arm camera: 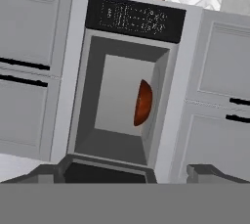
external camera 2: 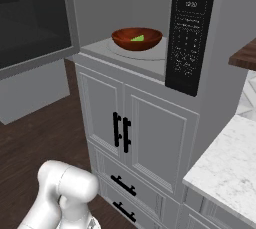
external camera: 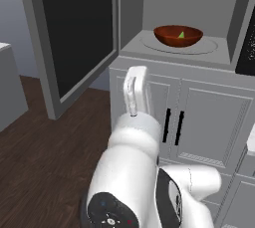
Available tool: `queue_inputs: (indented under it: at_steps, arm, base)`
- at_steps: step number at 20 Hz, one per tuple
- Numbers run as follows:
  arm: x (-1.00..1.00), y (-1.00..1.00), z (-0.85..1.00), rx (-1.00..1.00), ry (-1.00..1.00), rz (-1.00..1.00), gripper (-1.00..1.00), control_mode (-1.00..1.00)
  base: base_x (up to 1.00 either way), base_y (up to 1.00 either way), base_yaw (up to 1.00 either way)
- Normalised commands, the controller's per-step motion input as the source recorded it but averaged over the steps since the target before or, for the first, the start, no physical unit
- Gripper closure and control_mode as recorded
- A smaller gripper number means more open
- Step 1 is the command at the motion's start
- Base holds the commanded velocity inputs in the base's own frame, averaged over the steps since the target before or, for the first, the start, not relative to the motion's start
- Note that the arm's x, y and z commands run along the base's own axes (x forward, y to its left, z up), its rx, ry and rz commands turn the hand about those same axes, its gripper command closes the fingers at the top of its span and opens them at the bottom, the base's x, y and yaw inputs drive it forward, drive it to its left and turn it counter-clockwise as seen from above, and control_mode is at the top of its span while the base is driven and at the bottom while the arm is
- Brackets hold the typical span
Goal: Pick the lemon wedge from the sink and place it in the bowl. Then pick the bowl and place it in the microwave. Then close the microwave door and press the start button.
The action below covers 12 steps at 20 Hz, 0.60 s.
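You are looking at a large grey boxy built-in microwave [external camera: 134, 18] set into a wall of grey cabinetry, with its cavity open. Inside, the wide, shallow, glossy reddish-brown wooden bowl [external camera: 178, 36] sits on the pale round turntable plate [external camera: 209, 47] on the cavity floor, and the small bright lime-green lemon wedge [external camera: 182, 35] lies inside the bowl. In the hand view, which is rolled on its side, the bowl [arm camera: 143, 102] shows as a brown arc against the cavity's inner wall.

The wide grey-framed microwave door with its near-black glass window [external camera: 74, 38] stands swung out to the left of the cavity, well away from the opening. The dark control strip [external camera 2: 190, 33] runs down the right side of the microwave, with a faint display and keypad.

Below the microwave you have two grey panelled cabinet doors with black vertical handles [external camera 2: 121, 133], and beneath them drawers with black bar handles [external camera 2: 123, 185]. The floor is dark brown wood planking [external camera: 45, 157]. To the right, a white marbled worktop [external camera 2: 227, 168] juts in, with a dark wooden shelf edge [external camera 2: 243, 55] above it.

The end effector [arm camera: 122, 171] has its two dark finger tips spread wide apart, holding nothing, and faces the open cavity from a distance.
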Motion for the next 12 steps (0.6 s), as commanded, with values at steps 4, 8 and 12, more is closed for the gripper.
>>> queue_inputs:
  at_steps: [4, 8, 12]
  arm:
    - [0.18, 0.81, -0.50, 0.02, -0.09, -0.13, -1.00, -1.00]
    - [0.19, 0.72, -0.55, 0.12, -0.10, -0.12, -1.00, -1.00]
    - [0.46, 0.70, -0.35, 0.06, -0.06, -0.10, -1.00, -1.00]
  base:
    - [0.00, 0.00, 0.00]
    - [0.00, 0.00, 0.00]
    - [0.00, 0.00, 0.00]
